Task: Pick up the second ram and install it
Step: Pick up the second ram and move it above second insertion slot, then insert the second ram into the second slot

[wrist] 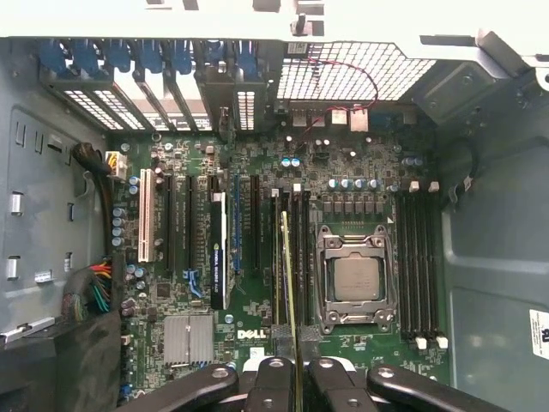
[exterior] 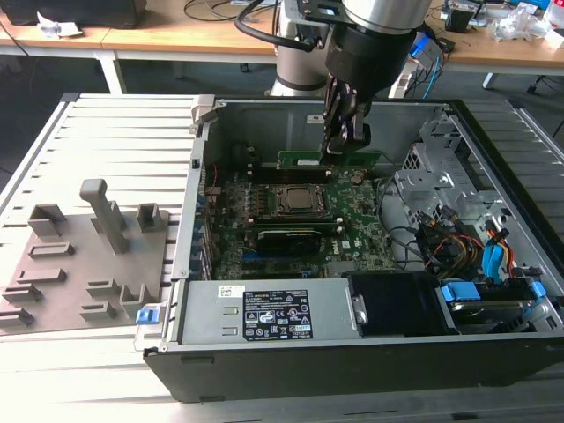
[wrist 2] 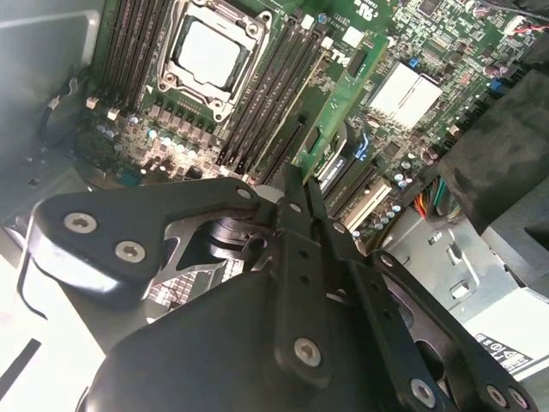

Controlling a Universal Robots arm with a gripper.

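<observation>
The second ram [exterior: 328,159] is pinched in the gripper [exterior: 344,141], whose two fingers are pressed against the stick's flat faces. In the exterior view it hangs on its long edge inside the open computer case [exterior: 352,379], over the far part of the motherboard [exterior: 357,220]. It runs across the case from the exterior view's left to its right, just beyond the processor socket [exterior: 304,201]. Whether its lower edge touches a slot cannot be told.

In the second wrist view the second ram [wrist 2: 339,103] shows as a long green strip reaching out from the gripper [wrist 2: 296,193]. Rows of dark memory slots [wrist 2: 266,94] lie between it and the processor socket [wrist 2: 210,56].

In the first wrist view the second ram [wrist: 289,275] is seen edge-on as a thin line. It rises from between the fingers [wrist: 271,379] of the gripper [wrist: 296,365] and lies in line with the memory slots [wrist: 296,249] just beside the processor socket [wrist: 354,279]. A second bank of slots [wrist: 419,262] sits on the socket's other side, and a finned silver heat sink [wrist: 189,337] lies farther off.

In the exterior view, the power supply [exterior: 264,313] fills the near side of the case. A tangle of cables [exterior: 458,238] lies at the exterior view's right. Outside the case, at the exterior view's left, a grey tray of plastic blocks [exterior: 88,256] rests on the slatted table [exterior: 123,123].
</observation>
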